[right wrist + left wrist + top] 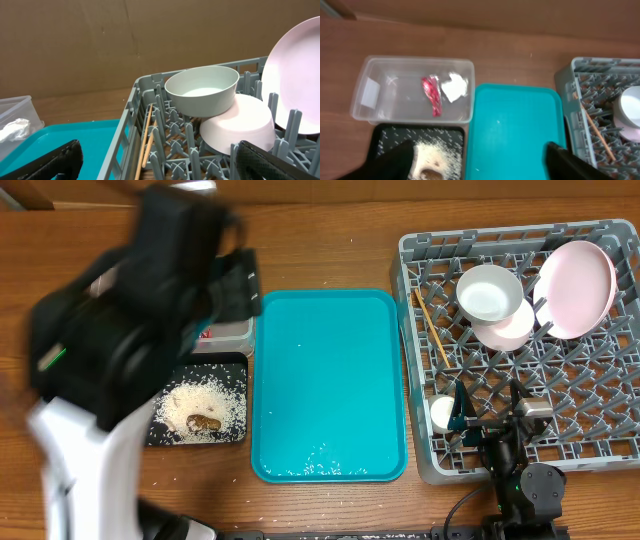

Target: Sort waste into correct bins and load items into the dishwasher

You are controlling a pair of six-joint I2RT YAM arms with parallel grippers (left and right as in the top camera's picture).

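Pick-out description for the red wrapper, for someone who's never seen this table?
Left of the big teal tray stand two bins: a black tray holding rice and, beyond it, a clear plastic tub. In the tub lie two scraps; the wrapper is the crinkled red strip, left of the crumpled white napkin.

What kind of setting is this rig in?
Probably a lab mock-up of a dish-clearing station: wooden table, grey dish rack, plus a clear tub and black tray holding waste.
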